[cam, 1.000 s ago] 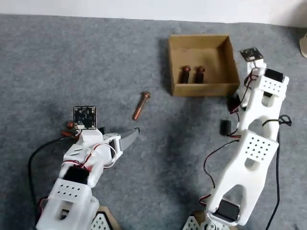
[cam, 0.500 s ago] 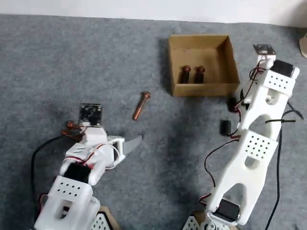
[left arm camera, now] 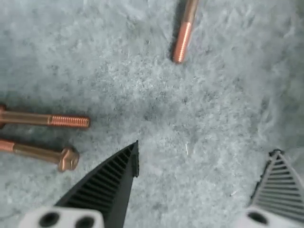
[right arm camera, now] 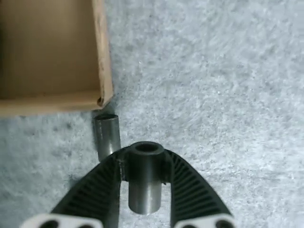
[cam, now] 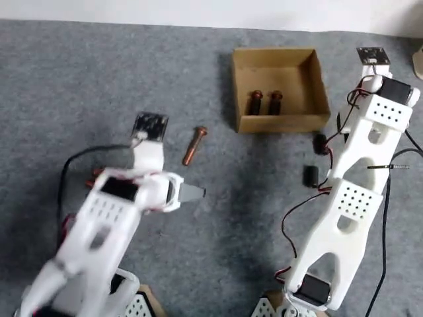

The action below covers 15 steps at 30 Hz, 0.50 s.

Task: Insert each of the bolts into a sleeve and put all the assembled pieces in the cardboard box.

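Grey carpet [cam: 79, 79] is lying under both arms. Left pincer [left arm camera: 205, 148] is hanging wide open, two bolts [left arm camera: 47, 120] just beside one finger, a third bolt [left arm camera: 184, 33] ahead. Right pincer [right arm camera: 144, 160] is clamping a sleeve [right arm camera: 145, 194], cardboard box [right arm camera: 102, 61] just beyond. Closing off-centre could be sending a bolt rolling away.

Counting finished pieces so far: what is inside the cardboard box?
Two copper bolts in dark sleeves sit side by side in the cardboard box. Its near wall hides their lower ends.
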Each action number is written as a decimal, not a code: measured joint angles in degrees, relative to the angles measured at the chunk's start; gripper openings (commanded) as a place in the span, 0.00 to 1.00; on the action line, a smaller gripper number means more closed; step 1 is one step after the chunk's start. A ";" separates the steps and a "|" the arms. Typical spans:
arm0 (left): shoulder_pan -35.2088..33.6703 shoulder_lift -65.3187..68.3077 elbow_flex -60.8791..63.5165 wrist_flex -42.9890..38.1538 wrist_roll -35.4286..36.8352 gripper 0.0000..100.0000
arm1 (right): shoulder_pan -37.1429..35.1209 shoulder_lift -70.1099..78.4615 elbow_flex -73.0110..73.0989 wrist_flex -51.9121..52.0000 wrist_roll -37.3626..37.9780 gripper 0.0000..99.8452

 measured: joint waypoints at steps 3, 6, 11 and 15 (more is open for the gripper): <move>0.00 9.41 -7.74 0.97 -4.04 0.39 | 0.00 0.00 -0.44 0.00 -1.49 0.00; 0.00 16.79 -13.80 1.14 -6.95 0.39 | -0.09 0.00 -4.31 0.00 -2.20 0.00; 0.00 26.81 -23.82 3.78 -10.29 0.39 | -1.85 0.00 -10.64 0.00 -4.84 0.00; 0.00 35.08 -34.20 9.05 -11.78 0.38 | -3.25 0.00 -11.69 0.00 -8.62 0.00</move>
